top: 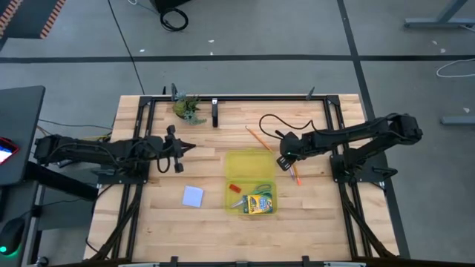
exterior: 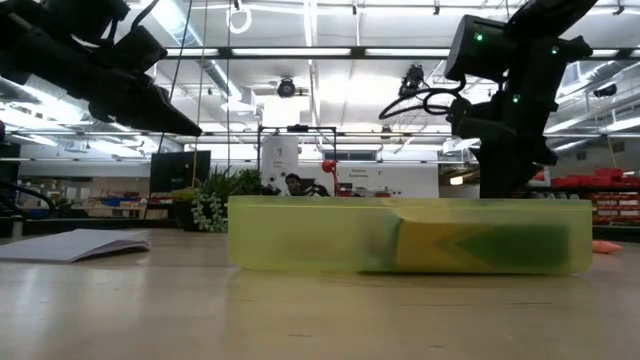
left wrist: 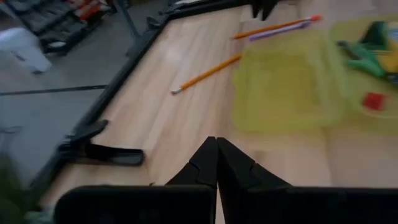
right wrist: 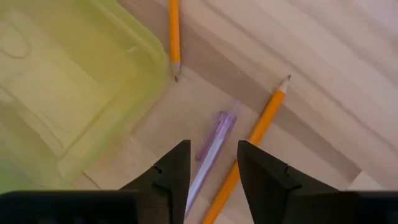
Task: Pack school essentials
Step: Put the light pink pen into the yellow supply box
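Observation:
The translucent yellow case point(top: 251, 167) lies open at mid-table. In its near end lie the red eraser point(top: 233, 187), green-handled scissors point(top: 261, 188) and crayon box point(top: 260, 203). The pale blue note pad point(top: 193, 196) lies flat left of it. One orange pencil point(top: 260, 139) lies behind the case. A second orange pencil point(right wrist: 261, 127) and the purple pen point(right wrist: 214, 140) lie side by side at the case's right edge. My right gripper point(right wrist: 213, 163) hangs open above them, pointing steeply down, the pen's end showing between its fingers. My left gripper point(left wrist: 216, 163) is shut, raised left of the case.
A greenish leafy clump point(top: 187, 108) and a black clamp point(top: 215, 114) sit at the far edge. Black frame rails point(top: 148, 126) run along the table's sides and far edge. Bare wood lies in front of the case and around the note pad.

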`<state>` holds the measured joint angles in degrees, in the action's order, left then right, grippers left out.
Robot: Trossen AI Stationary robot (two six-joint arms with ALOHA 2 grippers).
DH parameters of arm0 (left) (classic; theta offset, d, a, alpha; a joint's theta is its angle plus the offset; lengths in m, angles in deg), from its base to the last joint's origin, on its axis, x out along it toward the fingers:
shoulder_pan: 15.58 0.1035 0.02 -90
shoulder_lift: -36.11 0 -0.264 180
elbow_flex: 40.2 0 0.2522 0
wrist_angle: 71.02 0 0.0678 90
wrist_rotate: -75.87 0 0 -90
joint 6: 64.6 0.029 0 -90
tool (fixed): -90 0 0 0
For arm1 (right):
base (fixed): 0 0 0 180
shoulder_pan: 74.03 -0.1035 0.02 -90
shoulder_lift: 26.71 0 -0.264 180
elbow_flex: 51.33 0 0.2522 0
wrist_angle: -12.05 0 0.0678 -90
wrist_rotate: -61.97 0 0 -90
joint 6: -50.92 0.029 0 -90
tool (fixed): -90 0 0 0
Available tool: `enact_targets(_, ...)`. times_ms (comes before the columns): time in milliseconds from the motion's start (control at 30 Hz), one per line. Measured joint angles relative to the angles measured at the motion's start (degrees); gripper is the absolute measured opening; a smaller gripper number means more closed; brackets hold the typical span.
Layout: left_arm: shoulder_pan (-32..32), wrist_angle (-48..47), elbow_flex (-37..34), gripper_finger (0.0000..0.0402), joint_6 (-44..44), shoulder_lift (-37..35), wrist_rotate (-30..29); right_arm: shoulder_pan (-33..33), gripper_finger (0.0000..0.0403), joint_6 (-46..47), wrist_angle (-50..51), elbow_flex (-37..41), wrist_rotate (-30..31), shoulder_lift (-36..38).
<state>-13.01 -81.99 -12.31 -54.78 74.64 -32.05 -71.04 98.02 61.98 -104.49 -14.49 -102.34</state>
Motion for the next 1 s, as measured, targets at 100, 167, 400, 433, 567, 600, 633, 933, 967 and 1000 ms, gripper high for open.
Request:
enact_targets(100, -0.2, -0.2, 0.0, 0.0005, -0.2, 0.0, 1.6, -0.2, 0.0138, 1.9, 0.8, 0.0, -0.6, -1.1)
enact_targets(167, -0.2, -0.2, 0.0, 0.0009, -0.2, 0.0, 1.7, -0.6, 0.0138, 2.4, 0.6, 0.0, -1.2, -2.1)
enact_targets(400, -0.1, 1.1, 0.0, 0.0022, -0.2, 0.0, 1.7, -2.9, 0.0138, 5.8, 0.2, -0.3, -1.8, -7.8)
enact_targets(433, -0.1, 1.0, 0.0, 0.0021, -0.2, 0.0, 1.7, -3.2, 0.0138, 6.2, 0.2, -0.5, -1.8, -8.7)
enact_targets(567, -0.1, 0.9, 0.0, 0.0011, -0.2, 0.0, 1.7, -3.7, 0.0138, 6.3, 0.4, -2.4, -1.4, -11.6)
enact_targets(600, -0.1, 0.9, 0.0, 0.0009, -0.1, 0.0, 1.7, -3.7, 0.0138, 6.3, 0.3, -2.8, -1.5, -12.3)
enact_targets(633, -0.1, 0.8, 0.0, 0.0008, -0.2, 0.0, 1.7, -3.6, 0.0138, 6.3, 0.3, -3.1, -1.8, -12.8)
enact_targets(933, -0.1, 0.8, 0.0, 0.0021, 0.2, 0.0, 1.4, -3.0, 0.0092, 8.0, 0.2, -3.6, -4.7, -14.5)
enact_targets(967, -0.1, 0.8, 0.0, 0.0023, 0.8, 0.0, 1.2, -3.0, 0.0081, 8.2, 0.2, -3.6, -4.8, -14.6)
enact_targets(1000, -0.1, 0.8, 0.0, 0.0024, 1.2, 0.0, 1.2, -3.0, 0.007, 8.4, 0.3, -3.6, -4.9, -14.6)
